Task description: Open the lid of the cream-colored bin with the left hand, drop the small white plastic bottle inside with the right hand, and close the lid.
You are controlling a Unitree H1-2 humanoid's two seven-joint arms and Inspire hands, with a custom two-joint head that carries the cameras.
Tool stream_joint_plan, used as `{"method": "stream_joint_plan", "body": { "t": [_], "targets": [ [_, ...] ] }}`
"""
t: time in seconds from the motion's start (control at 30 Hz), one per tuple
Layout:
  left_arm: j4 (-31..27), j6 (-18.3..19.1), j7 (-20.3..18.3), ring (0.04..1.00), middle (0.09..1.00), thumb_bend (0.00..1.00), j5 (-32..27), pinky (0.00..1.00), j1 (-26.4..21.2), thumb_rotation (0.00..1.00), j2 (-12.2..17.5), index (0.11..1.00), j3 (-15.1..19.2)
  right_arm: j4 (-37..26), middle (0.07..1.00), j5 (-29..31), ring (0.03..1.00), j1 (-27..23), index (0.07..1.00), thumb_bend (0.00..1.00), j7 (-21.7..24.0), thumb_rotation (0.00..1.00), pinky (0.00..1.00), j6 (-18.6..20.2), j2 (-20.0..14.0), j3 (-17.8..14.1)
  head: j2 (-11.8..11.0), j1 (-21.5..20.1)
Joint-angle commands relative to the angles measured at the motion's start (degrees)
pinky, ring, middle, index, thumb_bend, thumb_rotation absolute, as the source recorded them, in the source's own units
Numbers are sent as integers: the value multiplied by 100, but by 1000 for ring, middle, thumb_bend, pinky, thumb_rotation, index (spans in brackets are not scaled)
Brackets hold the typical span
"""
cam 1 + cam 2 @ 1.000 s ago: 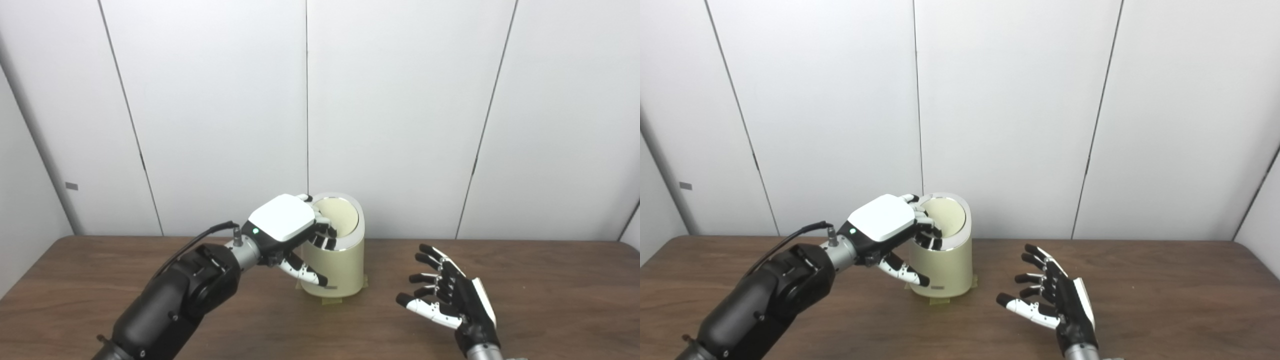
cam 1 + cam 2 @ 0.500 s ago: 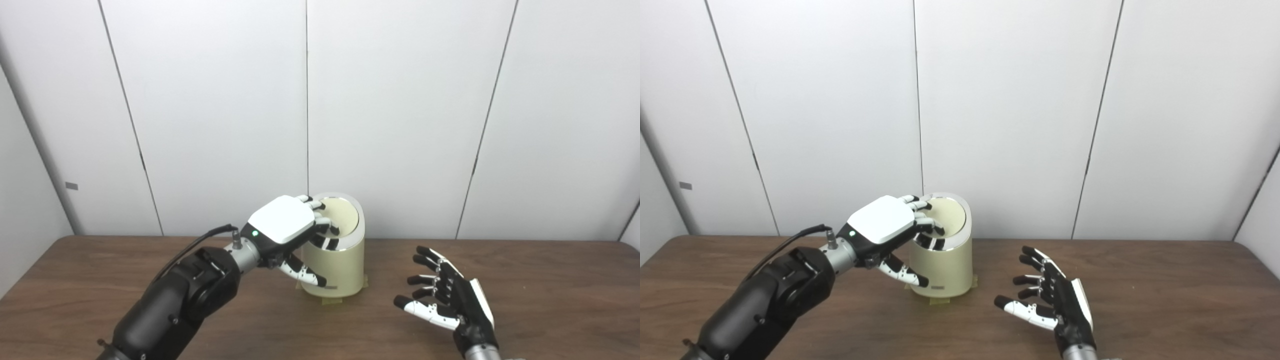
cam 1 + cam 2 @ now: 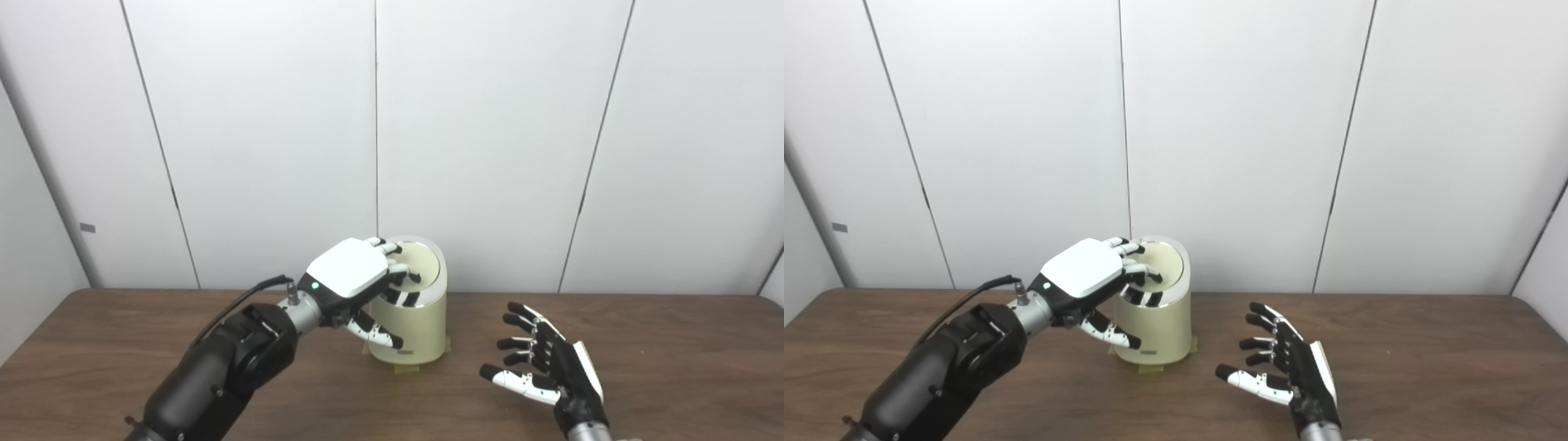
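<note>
A cream-colored cylindrical bin (image 3: pixel 416 327) with a chrome rim stands at the middle back of the brown table. Its cream lid (image 3: pixel 424 263) lies flat inside the rim. My left hand (image 3: pixel 358 278) rests over the bin's left top edge, fingers (image 3: pixel 401 272) curled onto the lid and thumb against the bin's front wall. My right hand (image 3: pixel 545 367) hovers over the table to the right of the bin, palm turned left, fingers spread, holding nothing. No small white bottle shows in either view.
The wooden table (image 3: pixel 674 367) stretches to both sides of the bin. White wall panels (image 3: pixel 490 122) stand close behind it. A black cable (image 3: pixel 239 297) runs from my left wrist. Tape pieces (image 3: pixel 401 369) show under the bin's base.
My left hand's fingers have slid a little farther right across the lid. My right hand has drifted slightly down and left. The bin has not moved.
</note>
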Motion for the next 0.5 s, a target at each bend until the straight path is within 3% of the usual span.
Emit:
{"method": "stream_joint_plan", "body": {
  "t": [0.0, 0.47],
  "targets": [
    [6, -136, -56, 940, 831, 738, -67, 949, -157, 367, -113, 839, -75, -217, 803, 5, 636, -176, 814, 736, -40, 191, 518, -53, 4, -10, 9, -4],
    [5, -196, -47, 930, 824, 736, -55, 921, -197, 386, -111, 828, -78, -270, 796, -25, 631, -188, 806, 744, -54, 194, 529, 12, 26, 13, 31, -15]
  ]
}}
